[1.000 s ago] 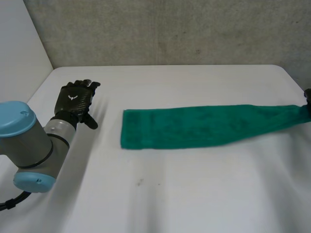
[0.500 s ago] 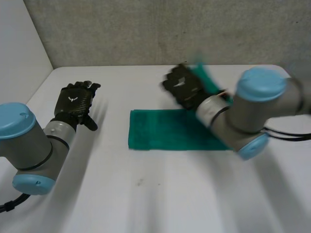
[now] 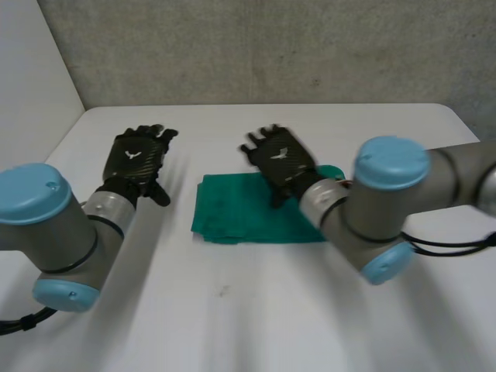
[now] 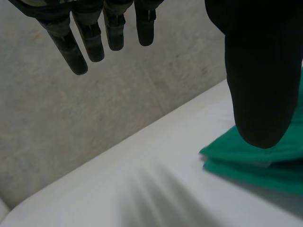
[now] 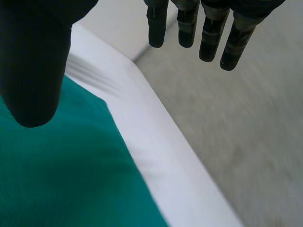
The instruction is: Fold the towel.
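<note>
The green towel [image 3: 236, 213] lies folded over on itself in the middle of the white table [image 3: 256, 310], two layers showing at its left corner [image 4: 236, 156]. My right hand [image 3: 279, 159] hovers above the towel's far edge with fingers straight and spread; nothing is between thumb and fingers [image 5: 208, 33], and green cloth [image 5: 61, 175] lies under the palm. My left hand [image 3: 139, 159] is open over bare table to the left of the towel, its fingers [image 4: 94, 33] straight and its thumb [image 4: 258, 71] apart from them.
A grey wall [image 3: 256, 46] rises behind the table's far edge. A white panel [image 3: 31, 85] stands at the left. My right arm [image 3: 387, 209] reaches across the table's right half and covers the towel's right part.
The right hand carried the towel's right end leftward over the left half, then let go and opened above it. The left hand shifted slightly right.
</note>
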Available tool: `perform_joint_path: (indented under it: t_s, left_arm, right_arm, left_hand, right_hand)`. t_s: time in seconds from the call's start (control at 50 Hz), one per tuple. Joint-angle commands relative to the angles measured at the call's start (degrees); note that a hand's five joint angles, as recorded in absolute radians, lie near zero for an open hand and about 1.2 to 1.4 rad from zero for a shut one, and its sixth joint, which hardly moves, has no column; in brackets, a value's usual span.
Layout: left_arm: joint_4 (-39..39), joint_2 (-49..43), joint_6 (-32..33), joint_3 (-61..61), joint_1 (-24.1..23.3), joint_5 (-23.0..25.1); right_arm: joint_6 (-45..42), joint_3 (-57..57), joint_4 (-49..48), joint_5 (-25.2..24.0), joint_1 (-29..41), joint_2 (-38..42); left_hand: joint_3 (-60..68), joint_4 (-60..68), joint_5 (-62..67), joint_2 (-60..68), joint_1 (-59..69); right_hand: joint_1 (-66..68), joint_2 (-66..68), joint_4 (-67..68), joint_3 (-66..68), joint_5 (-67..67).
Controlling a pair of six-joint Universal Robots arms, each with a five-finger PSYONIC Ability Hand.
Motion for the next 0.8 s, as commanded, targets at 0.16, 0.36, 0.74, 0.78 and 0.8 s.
perform_joint_path:
  t_s: [0.16, 0.36, 0.74, 0.78, 0.8]
  left_arm:
    - [0.01, -0.78, -0.40, 3.43, -7.61, -0.30]
    - [-0.17, -0.42, -0.40, 2.38, -7.61, -0.65]
    - [-0.26, 1.77, -3.39, 2.38, -6.47, -4.96]
    - [-0.35, 1.86, -4.70, 2.99, -6.21, -6.27]
    - [-0.35, 1.86, -4.70, 2.99, -6.21, -6.28]
  right_arm:
    - [17.24, 12.39, 9.25, 1.52, -17.27, -3.58]
    - [10.93, 9.60, 9.07, 4.76, -20.01, -1.29]
    - [-2.36, 0.88, 6.88, -3.90, 10.39, 2.22]
    - [-2.45, 1.06, 6.96, -5.49, 10.49, 2.92]
    - [-2.45, 0.89, 7.05, -5.86, 10.49, 3.27]
  left_hand:
    - [-2.31, -1.63, -2.67, -1.69, -1.29]
    - [-2.31, -1.63, -2.67, -1.69, -1.29]
    - [-2.31, -1.63, -2.67, -1.69, -1.29]
    - [-2.31, -1.63, -2.67, -1.69, -1.29]
    - [-2.31, -1.63, -2.67, -1.69, -1.29]
  right_hand:
    - [13.35, 12.28, 11.71, 12.98, 11.33]
    - [68.24, 67.18, 66.60, 67.87, 66.23]
    - [68.24, 67.18, 66.60, 67.87, 66.23]
    - [68.24, 67.18, 66.60, 67.87, 66.23]
    - [68.24, 67.18, 66.60, 67.87, 66.23]
